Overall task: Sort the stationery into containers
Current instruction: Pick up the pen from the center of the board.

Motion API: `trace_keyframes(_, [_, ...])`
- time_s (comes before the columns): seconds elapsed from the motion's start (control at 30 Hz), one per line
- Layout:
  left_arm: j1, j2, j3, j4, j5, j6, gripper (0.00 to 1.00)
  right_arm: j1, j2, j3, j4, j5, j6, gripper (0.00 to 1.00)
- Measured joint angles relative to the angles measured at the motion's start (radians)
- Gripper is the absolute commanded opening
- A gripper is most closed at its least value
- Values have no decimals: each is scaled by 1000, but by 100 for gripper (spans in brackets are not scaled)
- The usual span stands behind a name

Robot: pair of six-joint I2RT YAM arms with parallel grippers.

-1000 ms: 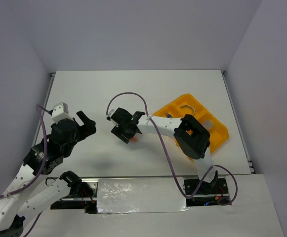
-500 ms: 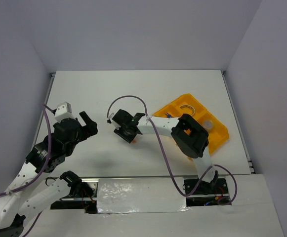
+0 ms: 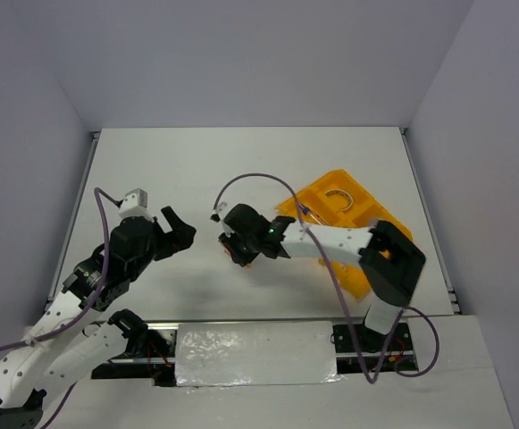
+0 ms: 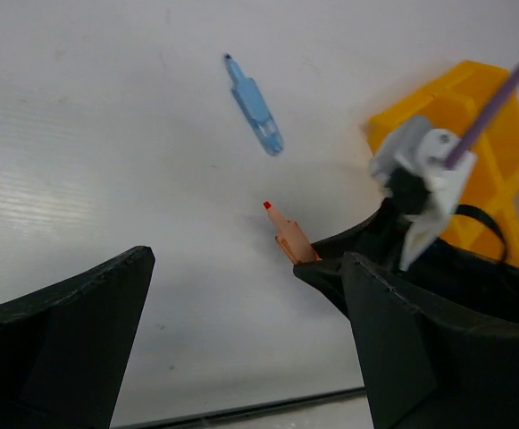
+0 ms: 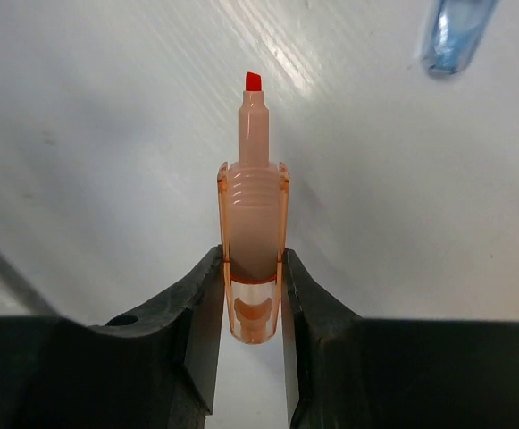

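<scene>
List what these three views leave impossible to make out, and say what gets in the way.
1. Top view: the near compartments of the orange tray, covered by the right arm.
2. Right wrist view: most of the blue pen-like piece, cut off by the top edge.
3. Left wrist view: the rear of the salmon-pink piece, hidden behind the right arm's jaws.

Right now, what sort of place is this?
Probably a robot test bench: two arms bolted to a white table boxed by plain panels, right fingers pinching a salmon-pink pen near an orange tray.
</scene>
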Motion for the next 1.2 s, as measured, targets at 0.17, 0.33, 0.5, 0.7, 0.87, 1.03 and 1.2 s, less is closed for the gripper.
trace_keyframes(0.17, [1,5,-105,208,192,-53,98,47,-278,-120,146,53,131,0])
trace_keyframes(0.33, [1,37,-154,385,302,-100,96,102,-346,-118,215,100,184,0])
trace_keyframes(0.5, [1,73,-153,478,336,-119,87,127,-352,-118,210,139,202,0])
trace_keyframes(0.7, [1,80,-154,519,348,-124,69,134,-420,-140,222,154,206,0])
trace_keyframes(0.87, [1,80,-158,535,354,-131,43,135,-451,-153,234,149,211,0])
trace_keyframes(1.03, [0,80,-159,554,359,-138,1,139,-448,-153,234,141,211,0])
trace_keyframes(1.2, [0,87,-159,562,360,-139,0,149,-444,-153,234,164,211,0])
